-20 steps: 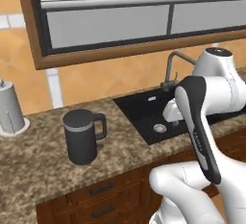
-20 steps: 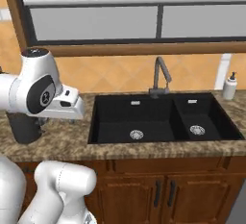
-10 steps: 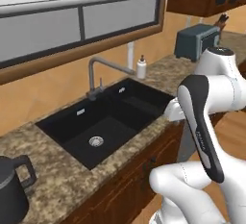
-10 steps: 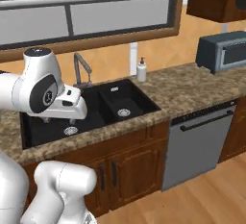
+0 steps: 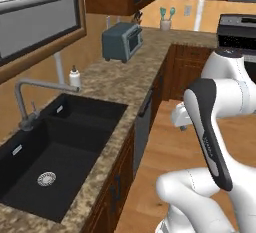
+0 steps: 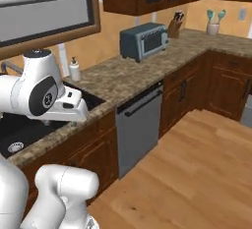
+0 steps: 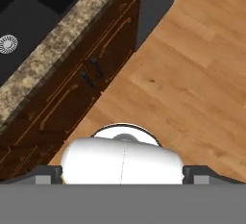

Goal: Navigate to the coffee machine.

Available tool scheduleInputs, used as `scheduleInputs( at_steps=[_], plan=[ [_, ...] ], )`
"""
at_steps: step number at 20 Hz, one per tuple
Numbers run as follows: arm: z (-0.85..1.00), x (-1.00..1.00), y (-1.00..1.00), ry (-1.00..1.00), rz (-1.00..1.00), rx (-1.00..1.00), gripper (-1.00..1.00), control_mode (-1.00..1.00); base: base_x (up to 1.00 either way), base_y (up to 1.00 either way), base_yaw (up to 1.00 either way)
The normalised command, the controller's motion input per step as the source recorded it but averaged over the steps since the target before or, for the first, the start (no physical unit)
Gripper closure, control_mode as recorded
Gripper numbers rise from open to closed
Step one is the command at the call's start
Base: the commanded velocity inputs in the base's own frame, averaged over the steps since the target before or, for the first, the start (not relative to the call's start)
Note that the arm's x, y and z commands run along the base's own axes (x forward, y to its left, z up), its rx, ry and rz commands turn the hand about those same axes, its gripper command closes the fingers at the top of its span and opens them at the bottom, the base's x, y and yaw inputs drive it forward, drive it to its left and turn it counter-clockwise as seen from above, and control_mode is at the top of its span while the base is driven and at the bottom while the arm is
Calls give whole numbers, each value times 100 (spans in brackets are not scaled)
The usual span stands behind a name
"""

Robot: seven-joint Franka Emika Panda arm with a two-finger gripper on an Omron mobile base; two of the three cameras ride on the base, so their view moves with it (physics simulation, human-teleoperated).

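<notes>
Jaws: open and empty, fingertips are wide apart at the hand view's bottom edge. No coffee machine can be made out in these views. Speckled granite counter (image 6: 129, 75) carries a boxy blue-grey toaster oven (image 6: 143, 41), a knife block (image 6: 174, 25) and a utensil cup (image 6: 213, 28). Black sink (image 5: 60, 147) is cut off at left, grey faucet (image 5: 30, 99) beside it. Dark wood cabinets, plank floor (image 6: 197, 174).

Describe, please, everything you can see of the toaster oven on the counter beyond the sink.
The toaster oven is a boxy, blue-grey appliance that looks like painted metal, with a dark glass door across most of its front and a narrow control strip beside the door. It stands upright and closed on the speckled granite counter, near the wall, with its front turned toward the room. It rests on the counter alone; the knife block stands apart behind it, and nothing else touches it.
</notes>
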Motion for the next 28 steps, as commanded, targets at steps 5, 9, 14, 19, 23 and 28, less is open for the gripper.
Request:
scheduleInputs(
  at_steps=[5, 9, 14, 19, 23, 28],
  plan=[
    [0, 0, 0, 0, 0, 0, -100, 100, 0, -15, -71],
    [0, 0, 0, 0, 0, 0, -100, 100, 0, -14, -72],
    [0, 0, 0, 0, 0, 0, -100, 100, 6, -15, -78],
    [0, 0, 0, 0, 0, 0, -100, 100, 17, -15, -77],
    [0, 0, 0, 0, 0, 0, -100, 100, 22, -24, -74],
    [0, 0, 0, 0, 0, 0, -100, 100, 6, -26, -82]
  ],
)
